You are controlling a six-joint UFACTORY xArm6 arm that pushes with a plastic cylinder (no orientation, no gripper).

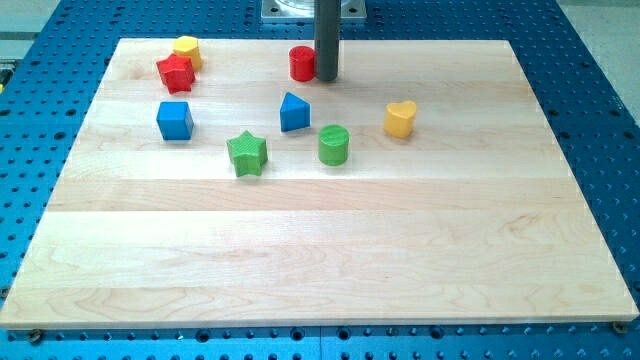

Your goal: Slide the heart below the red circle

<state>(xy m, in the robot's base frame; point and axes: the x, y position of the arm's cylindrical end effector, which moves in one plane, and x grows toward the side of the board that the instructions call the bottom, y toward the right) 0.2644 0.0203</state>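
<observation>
Yellow heart [400, 118] well to view's right of my tip [327, 78], tip just beside red circle [302, 63], no jaws on rod.

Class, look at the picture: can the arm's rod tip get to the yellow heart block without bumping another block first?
Probably yes. My tip sits just right of the red circle block near the view's top, and the wooden board between it and the yellow heart block is bare; the green cylinder block lies off that line.

Pale striped wooden board [330, 250] on a blue perforated table [600, 60]. Red circle [302, 63], red star [175, 73], yellow heart [400, 118], yellow block [187, 50], blue cube [175, 120], blue block [294, 112], green star [246, 153], green cylinder [333, 145], dark grey rod [327, 35].
</observation>
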